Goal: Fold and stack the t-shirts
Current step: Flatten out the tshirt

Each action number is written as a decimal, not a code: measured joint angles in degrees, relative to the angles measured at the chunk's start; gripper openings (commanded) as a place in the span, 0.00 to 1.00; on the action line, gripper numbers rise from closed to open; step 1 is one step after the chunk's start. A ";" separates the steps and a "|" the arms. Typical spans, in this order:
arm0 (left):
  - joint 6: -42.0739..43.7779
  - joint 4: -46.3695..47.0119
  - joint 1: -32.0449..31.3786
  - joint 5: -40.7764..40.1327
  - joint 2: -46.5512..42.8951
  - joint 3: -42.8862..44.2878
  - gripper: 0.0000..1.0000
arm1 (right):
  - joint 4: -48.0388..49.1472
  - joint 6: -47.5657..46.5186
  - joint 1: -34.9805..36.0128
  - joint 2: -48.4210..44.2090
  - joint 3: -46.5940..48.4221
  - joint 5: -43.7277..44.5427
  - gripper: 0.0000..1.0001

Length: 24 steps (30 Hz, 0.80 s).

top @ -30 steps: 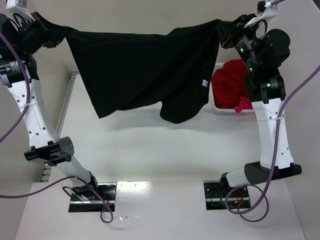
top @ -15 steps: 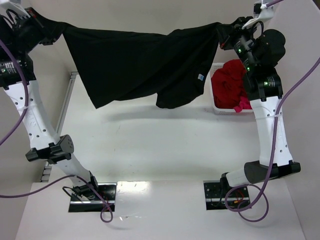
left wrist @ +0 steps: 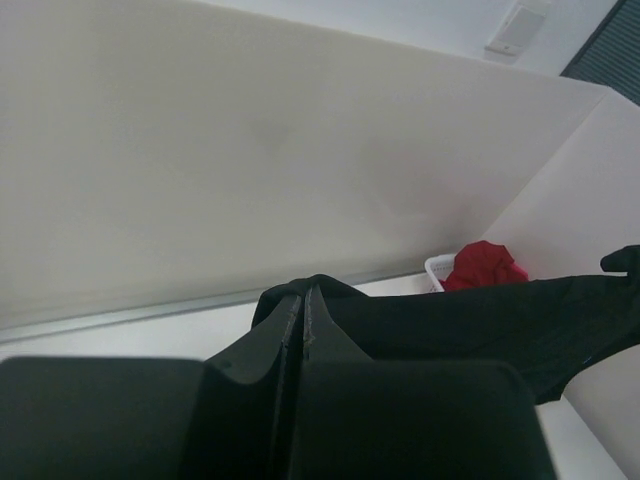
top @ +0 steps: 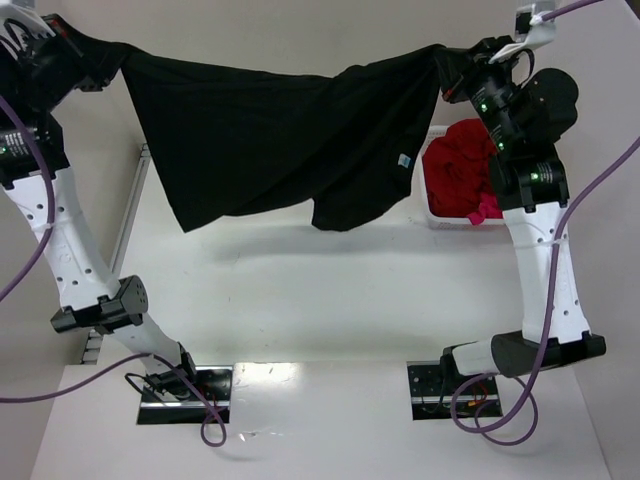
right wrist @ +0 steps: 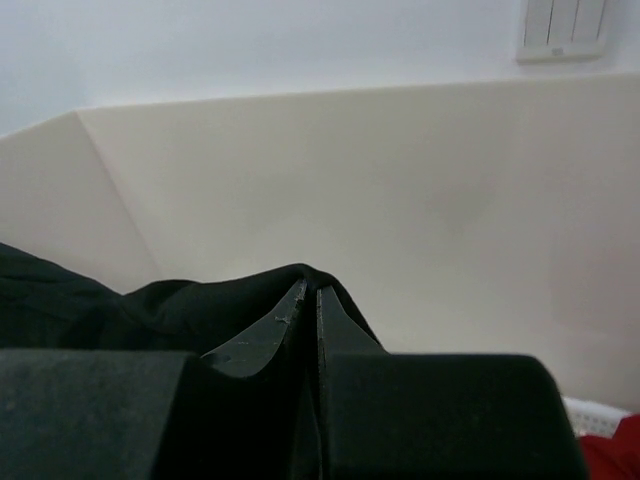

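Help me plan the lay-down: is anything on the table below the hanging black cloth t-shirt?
Nothing visible. The white table near the black cloth t-shirt shows bare; the white plastic basket of red cloth sits off to its right. The patch the shirt covers is hidden.

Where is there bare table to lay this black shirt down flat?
The white table below the hanging black t-shirt, between the left arm and right arm, is bare. Crowded far right: the basket holding red shirts.

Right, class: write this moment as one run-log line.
left pincer: shut on black t-shirt | right pincer: same | t-shirt: spread aloft | red t-shirt: in basket
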 measured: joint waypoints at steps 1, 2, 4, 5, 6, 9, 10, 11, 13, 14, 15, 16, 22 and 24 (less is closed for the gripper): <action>0.09 0.00 0.00 0.00 0.00 -1.05 0.00 | 0.31 0.00 0.00 -0.13 -1.07 0.22 0.10; 0.37 0.00 0.00 -0.02 0.00 -2.16 0.00 | 0.59 0.02 0.00 -0.13 -2.16 0.37 0.10; 1.38 -0.09 0.00 -0.79 -0.22 -5.49 0.00 | 0.55 0.04 0.00 0.20 -4.17 0.90 0.10; 1.88 -0.24 0.00 -1.42 -0.48 -7.10 0.00 | 0.55 0.07 0.00 0.59 -4.96 1.25 0.10; 2.71 -0.52 0.00 -2.36 -0.90 -9.14 0.00 | 0.39 0.13 0.00 1.09 -5.60 1.46 0.10; 4.66 -1.07 0.00 -5.81 -3.98 -16.65 0.00 | -0.76 0.20 0.00 2.73 -5.88 1.70 0.10; 5.42 -1.18 0.02 -6.93 -5.42 -19.21 0.00 | -1.03 0.20 0.00 3.17 -5.88 1.70 0.10; 5.75 -0.74 0.02 -7.89 -7.10 -21.97 0.00 | -1.25 0.22 0.00 3.39 -5.88 1.70 0.09; 6.36 -0.20 -0.26 -10.14 -11.26 -28.11 0.00 | -1.79 0.48 0.00 3.74 -5.88 1.79 0.09; 6.99 0.00 -0.66 -11.21 -13.27 -30.60 0.00 | -1.99 0.79 0.00 3.80 -5.79 1.88 0.09; 7.28 0.26 -1.03 -12.55 -15.28 -33.09 0.00 | -2.14 1.09 0.00 3.96 -5.70 1.92 0.09; 7.43 0.63 -1.31 -13.46 -17.16 -35.26 0.00 | -2.36 1.49 0.00 4.17 -5.49 2.12 0.09; 7.21 3.04 -1.90 -16.31 -26.47 -42.95 0.00 | -4.28 2.73 0.00 7.37 -0.74 3.67 0.09; 6.91 5.27 -1.90 -16.24 -28.46 -44.30 0.00 | -5.18 2.97 0.00 8.57 1.62 4.17 0.08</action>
